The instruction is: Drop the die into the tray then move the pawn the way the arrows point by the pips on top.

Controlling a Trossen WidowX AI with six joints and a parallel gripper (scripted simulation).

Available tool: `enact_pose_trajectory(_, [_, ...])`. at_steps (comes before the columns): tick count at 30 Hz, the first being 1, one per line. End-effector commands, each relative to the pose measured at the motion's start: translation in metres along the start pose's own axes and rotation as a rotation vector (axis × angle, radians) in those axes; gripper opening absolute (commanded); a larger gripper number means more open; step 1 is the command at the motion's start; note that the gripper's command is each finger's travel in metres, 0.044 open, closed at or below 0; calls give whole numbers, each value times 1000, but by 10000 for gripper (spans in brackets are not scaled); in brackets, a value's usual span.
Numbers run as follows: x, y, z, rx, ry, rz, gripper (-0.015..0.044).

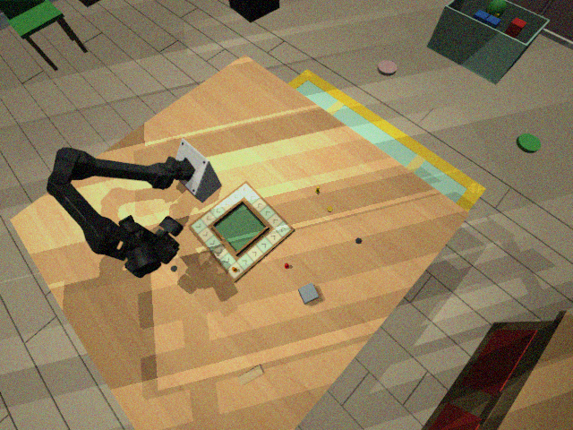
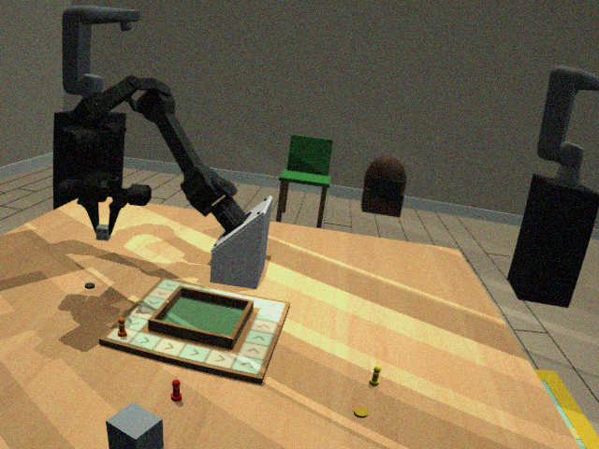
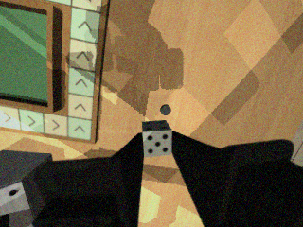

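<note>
Your tool (image 2: 103,230) grips the die (image 3: 157,143) between its fingertips, raised off the table (image 2: 396,309) just beside the board (image 2: 251,359), ready for you to carry over the tray (image 2: 197,333).

My arm rises from its base, folds at the elbow and drops toward the counter's (image 2: 338,299) left edge. My gripper (image 2: 102,230) points straight down, held above the surface — its fingers pinched on the die (image 3: 157,143), five pips facing my wrist camera.
</note>
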State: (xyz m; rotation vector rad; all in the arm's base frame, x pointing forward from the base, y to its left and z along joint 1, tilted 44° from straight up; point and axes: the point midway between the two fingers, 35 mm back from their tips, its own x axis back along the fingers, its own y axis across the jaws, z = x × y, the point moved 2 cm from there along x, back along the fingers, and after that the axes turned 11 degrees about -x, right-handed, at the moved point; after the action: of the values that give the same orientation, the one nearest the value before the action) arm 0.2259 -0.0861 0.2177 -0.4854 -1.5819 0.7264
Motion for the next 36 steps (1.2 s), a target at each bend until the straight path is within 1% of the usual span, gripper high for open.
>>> enact_pose_trajectory(1, [2,5,-4,32,-4,2,0])
enact_pose_trajectory(17, [-12,86,-41,424,1,-15,0])
enact_pose_trajectory(27, [-20,138,-57,759,-8,-19,0])
enact_pose_trajectory(36, [-28,187,-62,1061,-12,-13,0])
